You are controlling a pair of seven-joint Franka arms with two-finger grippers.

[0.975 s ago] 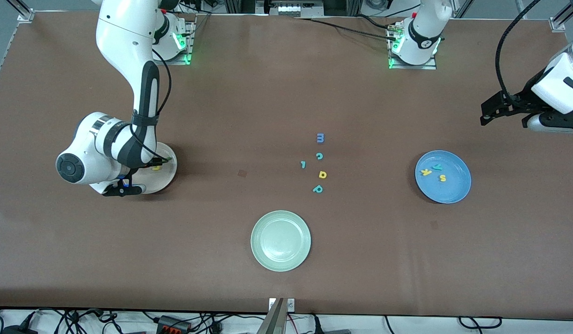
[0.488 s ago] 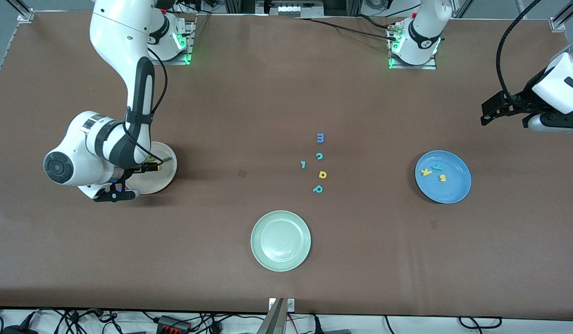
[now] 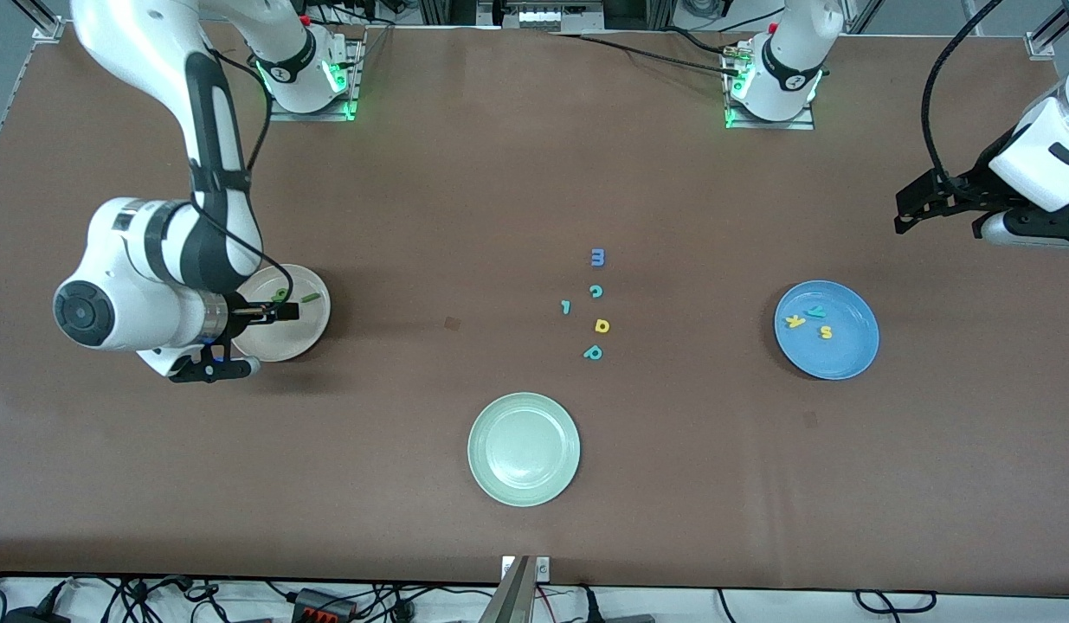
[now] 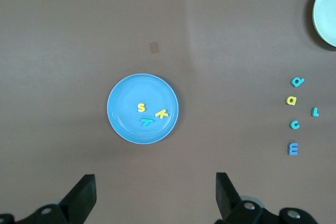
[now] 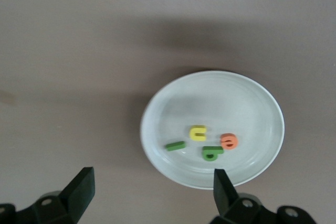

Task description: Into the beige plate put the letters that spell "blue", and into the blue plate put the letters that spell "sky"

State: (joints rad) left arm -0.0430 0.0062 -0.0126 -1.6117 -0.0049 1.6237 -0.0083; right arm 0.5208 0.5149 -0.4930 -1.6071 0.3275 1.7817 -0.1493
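Right gripper (image 5: 149, 195) hangs over the beige plate (image 3: 313, 333) near the right arm's end of the table, jaws spread and empty, and all four letters of "blue" (image 5: 203, 142) lie inside, so that word looks finished. Left gripper (image 4: 155, 195) waits wide open and empty up by the left arm's table edge, looking down on the blue plate (image 3: 854, 355), where "sky" (image 3: 811, 322) sits together.

Brown worktop (image 3: 465, 190) carrying three plates and five loose letters.

The beige plate (image 3: 313, 333) lies toward the right arm's end, the blue plate (image 3: 841, 359) toward the left arm's end, and a pale green plate (image 3: 524, 449) sits between them, nearest the front camera. Farther from that camera than the green plate, a cluster lies directly on the surface: blue "m" (image 3: 597, 257), teal "c" (image 3: 595, 292), teal hooked piece (image 3: 566, 306), yellow "a" (image 3: 602, 325), teal "p" (image 3: 593, 352).
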